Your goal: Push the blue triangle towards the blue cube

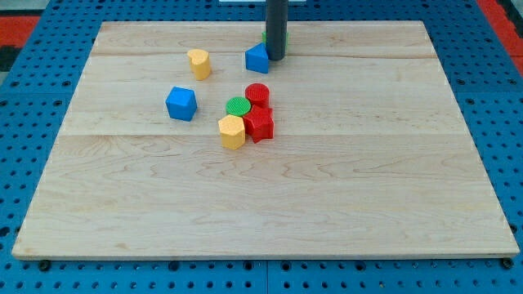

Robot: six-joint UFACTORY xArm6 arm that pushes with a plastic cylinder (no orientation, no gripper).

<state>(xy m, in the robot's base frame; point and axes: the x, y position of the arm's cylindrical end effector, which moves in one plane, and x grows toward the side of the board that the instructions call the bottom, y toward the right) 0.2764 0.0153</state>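
The task looked barely begun. The blue triangle sat near the view's top of the surface, well apart from the blue cube, which lay toward the view's lower left of it. My tip stood just at the triangle's right edge, touching it or very nearly so, which I judged a fair side from which to drive it leftward and down toward the cube; nearly the whole push remained. There was no hand on this rig, only the straight dark rod, so nothing to spread or pinch.

A green block was mostly hidden behind the rod, its shape untellable. A yellow block, heart-shaped, stood to the triangle's left. Between triangle and cube's level, a tight cluster gathered: a red cylinder, a ribbed-topped green cylinder, a red block and a yellow faceted block. The blocks looked like matte plastic; the surface was pale, grained wood in jointed planks.
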